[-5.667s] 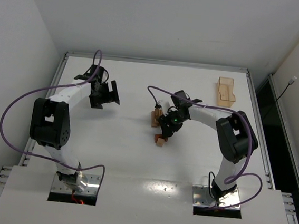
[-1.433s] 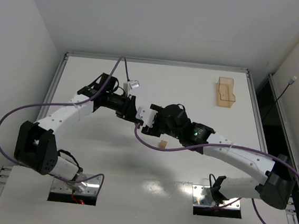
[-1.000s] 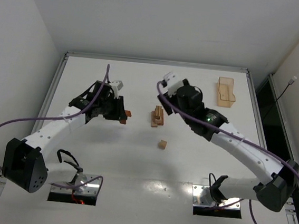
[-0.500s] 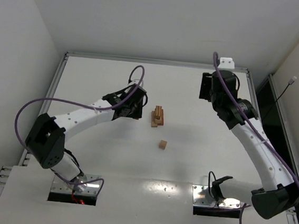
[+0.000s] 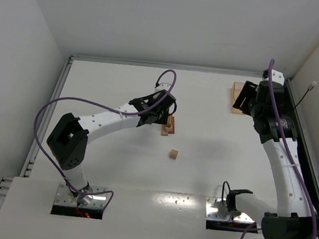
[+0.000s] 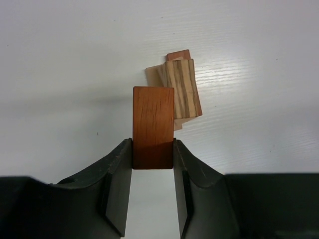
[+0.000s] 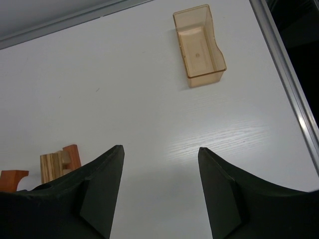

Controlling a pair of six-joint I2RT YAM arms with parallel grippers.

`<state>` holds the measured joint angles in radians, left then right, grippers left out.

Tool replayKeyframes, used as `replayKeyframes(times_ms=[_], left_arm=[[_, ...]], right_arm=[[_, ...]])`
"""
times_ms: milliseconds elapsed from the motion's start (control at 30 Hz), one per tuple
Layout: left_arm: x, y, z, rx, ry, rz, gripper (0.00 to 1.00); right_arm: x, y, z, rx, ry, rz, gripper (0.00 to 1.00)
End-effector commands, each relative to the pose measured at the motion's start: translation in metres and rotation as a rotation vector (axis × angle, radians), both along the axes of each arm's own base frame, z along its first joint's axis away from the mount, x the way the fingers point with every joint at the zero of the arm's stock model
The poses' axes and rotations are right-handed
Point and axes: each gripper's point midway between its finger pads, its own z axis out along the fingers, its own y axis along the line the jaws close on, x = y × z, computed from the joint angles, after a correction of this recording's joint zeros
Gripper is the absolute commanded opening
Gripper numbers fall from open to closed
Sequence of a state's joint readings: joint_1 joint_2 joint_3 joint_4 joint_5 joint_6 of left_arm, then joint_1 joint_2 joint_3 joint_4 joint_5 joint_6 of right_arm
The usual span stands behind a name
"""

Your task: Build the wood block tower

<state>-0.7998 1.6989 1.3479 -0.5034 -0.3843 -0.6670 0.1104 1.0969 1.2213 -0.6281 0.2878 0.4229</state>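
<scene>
left claw (image 6: 153,149): pinched narrow on a red block (image 6: 153,124). It's got the near end, and most of the block pokes out past the tips.

tower (image 6: 179,87): a short pile around mid-table (image 5: 112,86). There's a striped tan piece on top with reddish-brown bits peeking out from under it.

block vs tower: on the left wrist cam the pile sits just beyond the held block and a touch to its right, with the block's far corner overlapping it in view. Honestly can't tell if they're touching.

from above: the left claw is right up against the tower's left side.

cube (image 5: 173,153): a loose tan one on its own, on the base side of the tower and clearly apart from it.

right claw (image 7: 159,154): spread wide with nothing in it. It's way off at the far right of the table, well apart from the tower.

tray (image 7: 199,46): see-through tan, open, sitting just ahead of the right claw's fingers.
</scene>
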Motion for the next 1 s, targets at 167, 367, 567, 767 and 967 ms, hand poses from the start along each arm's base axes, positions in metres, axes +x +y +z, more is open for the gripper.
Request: replayKeyframes(times_ms=[167, 367, 567, 767, 967], left_arm=[[0.018, -0.031, 0.023, -0.031, -0.098, -0.019, 0.0], [0.026, -0.041, 0.021, -0.032, -0.097, -0.032, 0.0], [0.03, -0.048, 0.022, -0.041, -0.096, -0.039, 0.0], [0.033, -0.052, 0.02, -0.04, -0.095, -0.039, 0.0], [0.033, -0.051, 0.009, -0.019, -0.075, -0.039, 0.0]], right_arm=[[-0.004, 0.01, -0.005, 0.123, 0.009, 0.069, 0.65], [-0.004, 0.012, -0.011, 0.154, 0.021, 0.107, 0.7], [-0.004, 0.014, -0.011, 0.159, 0.021, 0.117, 0.7], [-0.001, 0.014, -0.012, 0.159, 0.021, 0.117, 0.7], [0.002, 0.015, -0.013, 0.164, 0.022, 0.125, 0.7]])
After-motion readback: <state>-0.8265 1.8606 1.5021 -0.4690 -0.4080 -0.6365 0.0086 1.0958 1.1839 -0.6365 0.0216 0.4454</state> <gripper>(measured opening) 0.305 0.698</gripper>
